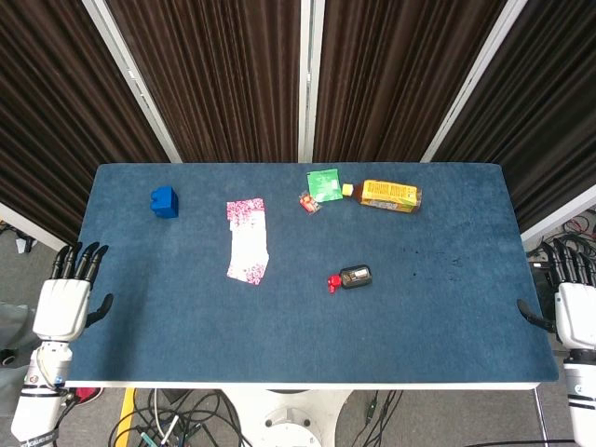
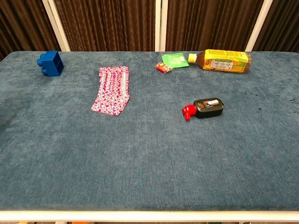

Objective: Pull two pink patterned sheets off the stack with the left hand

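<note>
The stack of pink patterned sheets [image 1: 248, 240] lies flat on the blue table, left of centre; the chest view shows the stack [image 2: 111, 89] as a long strip running away from me. My left hand [image 1: 67, 296] hangs off the table's left edge, fingers apart and holding nothing, well away from the sheets. My right hand [image 1: 573, 296] sits off the right edge, also holding nothing with fingers apart. Neither hand appears in the chest view.
A blue block [image 1: 164, 201] stands at the far left. A green packet [image 1: 324, 183], a small red wrapper [image 1: 309, 202] and a lying yellow-labelled bottle [image 1: 386, 196] are at the back. A small black bottle with red cap [image 1: 351, 277] lies mid-table.
</note>
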